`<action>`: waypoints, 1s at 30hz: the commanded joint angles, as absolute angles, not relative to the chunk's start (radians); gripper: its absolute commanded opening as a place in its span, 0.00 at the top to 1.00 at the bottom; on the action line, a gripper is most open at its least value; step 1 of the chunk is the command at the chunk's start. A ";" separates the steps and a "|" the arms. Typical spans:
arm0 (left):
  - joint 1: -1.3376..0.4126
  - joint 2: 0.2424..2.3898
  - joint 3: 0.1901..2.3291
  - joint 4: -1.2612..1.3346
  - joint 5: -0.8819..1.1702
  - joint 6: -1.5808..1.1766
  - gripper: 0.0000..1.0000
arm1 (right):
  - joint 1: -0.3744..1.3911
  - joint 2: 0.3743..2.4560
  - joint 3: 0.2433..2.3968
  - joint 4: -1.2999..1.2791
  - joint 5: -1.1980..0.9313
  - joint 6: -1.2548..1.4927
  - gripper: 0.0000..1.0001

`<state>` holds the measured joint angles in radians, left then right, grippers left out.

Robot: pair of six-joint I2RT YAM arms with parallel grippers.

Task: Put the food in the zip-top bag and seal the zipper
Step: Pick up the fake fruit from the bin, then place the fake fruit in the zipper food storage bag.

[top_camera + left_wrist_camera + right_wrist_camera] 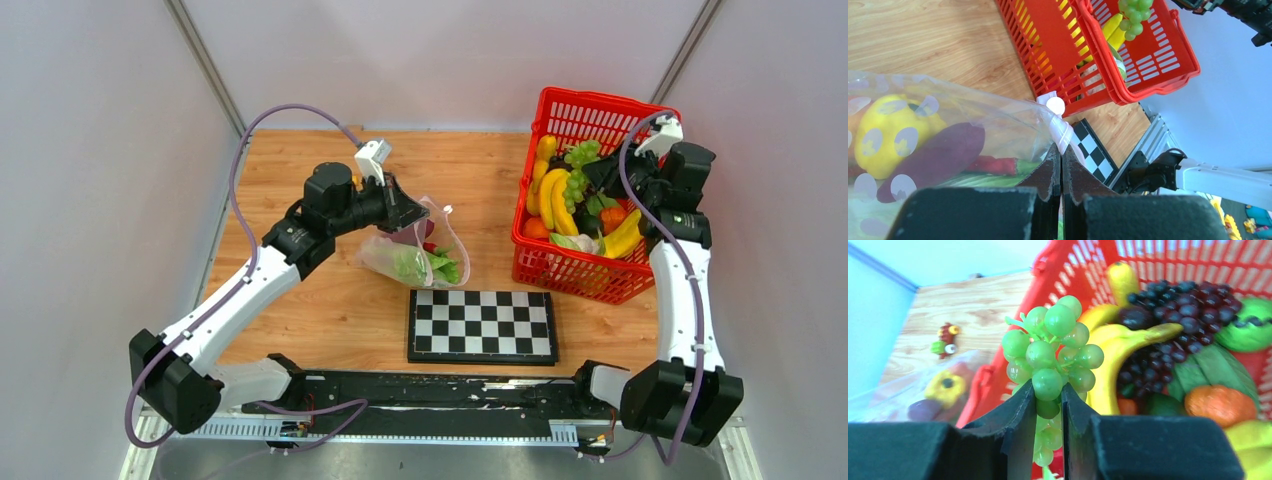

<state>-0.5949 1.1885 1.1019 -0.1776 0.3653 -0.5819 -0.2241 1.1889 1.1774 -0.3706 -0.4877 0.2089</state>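
Nearest: chessboard (481, 325), flat and glossy, black and white squares, on the grainy wooden table (300, 310). Just beyond the chessboard's far left corner: zip-top bag (383, 256), thin clear film printed with pale round dots, crumpled and slumping. Through the film: ruffled green lettuce (415, 265), a smooth yellow pepper (890, 132), a long dull purple piece (933, 160), a slim red chilli (993, 165). Left gripper (1061, 150) at the bag's edge, jaws pressed together on the narrow pale pink zipper (1064, 132), strip running out past the black fingertips to a small white round tab (1055, 105). Beyond the chessboard's far right corner: red mesh basket (590, 280), rigid slotted plastic, heaped with curved yellow bananas (1118, 365), knobbly dark grapes (1178, 305), a dimpled orange (1220, 405). Right gripper (1048, 390) over the basket, jaws narrow, pinching the green grapes (1053, 347): glossy round beads bunched above the fingertips, lower beads hanging between the fingers. Past the bag in the right wrist view: small toy-brick figure (946, 338), blurred, on bare wood
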 commanded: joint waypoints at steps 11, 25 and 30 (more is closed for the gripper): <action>-0.593 1.200 1.123 -0.099 0.385 -0.600 1.00 | -0.041 1.051 1.103 -0.021 -0.861 0.374 1.00; -0.594 1.204 1.126 -0.087 0.384 -0.617 1.00 | 0.278 1.051 1.040 -0.032 -0.905 0.291 1.00; -0.593 1.204 1.128 -0.071 0.390 -0.632 1.00 | 0.367 1.043 0.973 0.105 -0.844 0.321 1.00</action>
